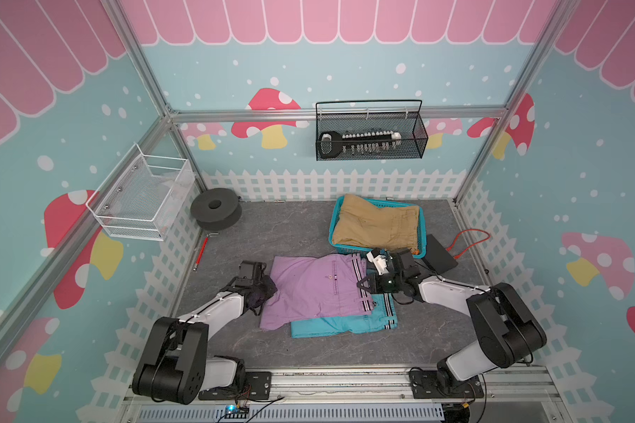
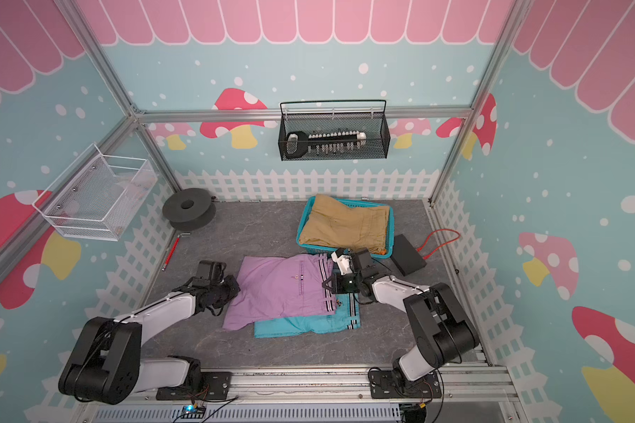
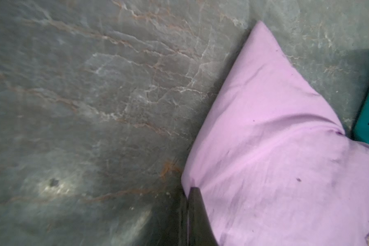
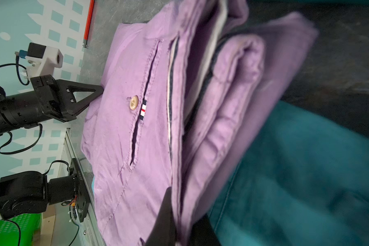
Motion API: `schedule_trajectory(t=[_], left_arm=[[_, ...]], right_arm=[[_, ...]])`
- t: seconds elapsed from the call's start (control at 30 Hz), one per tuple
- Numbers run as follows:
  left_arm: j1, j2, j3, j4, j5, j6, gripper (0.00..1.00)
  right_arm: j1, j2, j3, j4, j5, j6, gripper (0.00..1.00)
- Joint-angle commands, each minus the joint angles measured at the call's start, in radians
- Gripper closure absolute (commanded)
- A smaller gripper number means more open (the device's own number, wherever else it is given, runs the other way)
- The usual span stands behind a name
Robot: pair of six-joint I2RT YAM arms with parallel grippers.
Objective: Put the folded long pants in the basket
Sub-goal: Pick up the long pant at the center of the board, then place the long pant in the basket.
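Khaki pants (image 1: 378, 223) lie in the teal basket (image 1: 331, 234) by the tabletop's far edge; left gripper (image 1: 272, 289) and right gripper (image 1: 360, 284) are clamped on opposite edges of the lilac pants (image 1: 308, 289), with the turquoise pants (image 1: 330, 325) beneath not yet transferred.

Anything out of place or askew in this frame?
The khaki pants bulge over the far corner of the basket rather than lying fully inside. On the table, the lilac pants sit skewed on the turquoise pants, so their edges do not line up.
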Motion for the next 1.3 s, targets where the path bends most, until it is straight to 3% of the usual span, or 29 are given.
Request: schedule_trajectory(t=[0.0, 0.2, 0.37, 0.53, 0.7, 0.8, 0.9, 1.0, 1.1, 1.27], left_arm=[[0.015, -0.099, 0.011, -0.087, -0.056, -0.038, 1.0], [0.02, -0.304, 0.173, -0.231, -0.046, -0.029, 1.0], [0.02, -0.259, 0.374, -0.266, 0.02, 0.005, 1.0], [0.011, -0.036, 0.636, -0.232, 0.117, 0.031, 1.0], [-0.025, 0.239, 0.91, -0.2, 0.241, 0.023, 1.0], [-0.098, 0.392, 1.07, -0.177, 0.249, 0.013, 1.0], [-0.154, 0.567, 1.25, -0.184, 0.308, 0.007, 1.0], [-0.197, 0.736, 1.443, -0.221, 0.304, 0.016, 1.0], [-0.223, 0.914, 1.709, -0.394, 0.247, 0.04, 1.0], [-0.229, 1.082, 1.934, -0.493, 0.259, 0.032, 1.0]], right_arm=[[-0.003, -0.067, 0.017, -0.003, -0.033, 0.003, 1.0], [-0.005, -0.182, 0.118, -0.125, -0.072, -0.025, 1.0], [-0.049, -0.204, 0.255, -0.252, -0.04, -0.077, 1.0], [-0.205, -0.161, 0.365, -0.28, -0.066, -0.066, 1.0], [-0.328, -0.075, 0.493, -0.336, -0.017, -0.053, 1.0], [-0.368, -0.016, 0.573, -0.373, 0.052, -0.072, 1.0], [-0.421, 0.06, 0.626, -0.378, 0.037, -0.069, 1.0], [-0.454, 0.134, 0.683, -0.4, 0.072, -0.095, 1.0], [-0.476, 0.211, 0.763, -0.465, 0.156, -0.149, 1.0], [-0.517, 0.282, 0.792, -0.47, 0.112, -0.144, 1.0]])
